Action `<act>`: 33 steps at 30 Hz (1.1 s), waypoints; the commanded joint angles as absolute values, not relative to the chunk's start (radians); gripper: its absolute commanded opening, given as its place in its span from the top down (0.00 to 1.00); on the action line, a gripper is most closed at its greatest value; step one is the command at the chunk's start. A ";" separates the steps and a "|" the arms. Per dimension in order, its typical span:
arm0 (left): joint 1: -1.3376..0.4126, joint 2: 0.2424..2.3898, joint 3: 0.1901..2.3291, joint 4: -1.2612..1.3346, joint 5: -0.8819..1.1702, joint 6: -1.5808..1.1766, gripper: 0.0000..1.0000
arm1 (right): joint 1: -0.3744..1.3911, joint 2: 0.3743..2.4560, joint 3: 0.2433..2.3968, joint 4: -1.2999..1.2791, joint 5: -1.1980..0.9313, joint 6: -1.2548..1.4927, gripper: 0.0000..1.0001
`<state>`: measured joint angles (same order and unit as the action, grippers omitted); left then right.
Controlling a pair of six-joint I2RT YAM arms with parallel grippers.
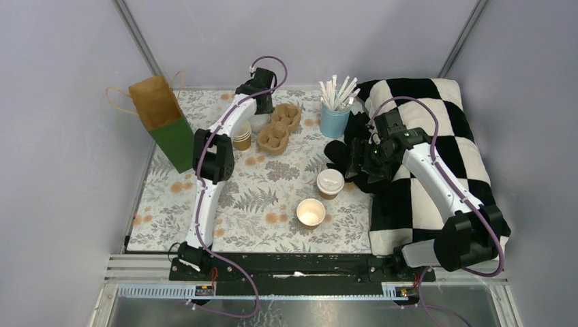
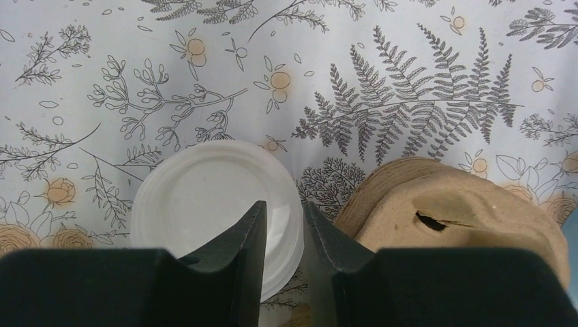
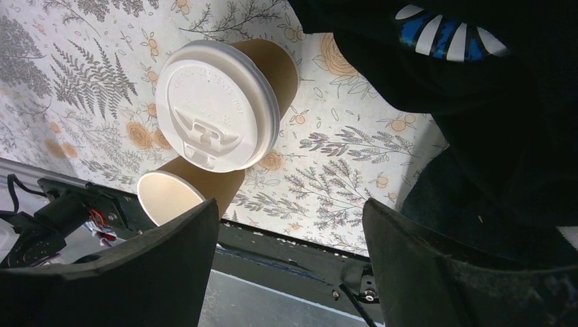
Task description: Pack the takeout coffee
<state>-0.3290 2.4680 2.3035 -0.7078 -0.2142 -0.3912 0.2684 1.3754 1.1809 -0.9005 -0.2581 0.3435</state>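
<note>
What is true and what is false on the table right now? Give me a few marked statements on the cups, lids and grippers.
1. One small tan kraft paper cup carries a round white plastic lid. True.
2. The second tan paper cup is lidded too. False: it stands open, its cream-white inside showing.
3. The right gripper is open and holds nothing. True.
4. The left gripper hangs over the middle of the brown moulded-pulp cup carrier. False: it is at the edge of a loose white lid, beside the carrier.
5. The light-blue cup of white straws stands upright. True.
</note>
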 commanded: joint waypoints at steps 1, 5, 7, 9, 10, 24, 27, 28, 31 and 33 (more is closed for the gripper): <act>-0.338 2.474 2.315 -0.672 -0.243 -0.371 0.69 | 0.273 1.369 1.207 -0.909 -0.294 0.334 0.17; -0.344 2.476 2.315 -0.671 -0.240 -0.361 0.67 | 0.272 1.371 1.204 -0.906 -0.299 0.334 0.17; -0.345 2.477 2.313 -0.671 -0.241 -0.359 0.69 | 0.273 1.371 1.204 -0.905 -0.299 0.333 0.17; -0.347 2.480 2.313 -0.671 -0.242 -0.358 0.71 | 0.272 1.373 1.204 -0.905 -0.301 0.333 0.17; -0.347 2.481 2.314 -0.671 -0.243 -0.357 0.72 | 0.273 1.373 1.204 -0.905 -0.301 0.333 0.17; -0.346 2.505 2.337 -0.674 -0.238 -0.347 0.80 | 0.273 1.377 1.204 -0.904 -0.302 0.333 0.17; -0.347 2.509 2.344 -0.674 -0.236 -0.343 0.83 | 0.272 1.379 1.204 -0.905 -0.304 0.333 0.18; -0.347 2.511 2.346 -0.675 -0.236 -0.341 0.84 | 0.273 1.379 1.204 -0.904 -0.304 0.334 0.18; -0.347 2.507 2.350 -0.674 -0.237 -0.338 0.80 | 0.273 1.380 1.204 -0.906 -0.304 0.332 0.18; -0.347 2.505 2.346 -0.675 -0.239 -0.337 0.78 | 0.272 1.380 1.204 -0.904 -0.303 0.333 0.18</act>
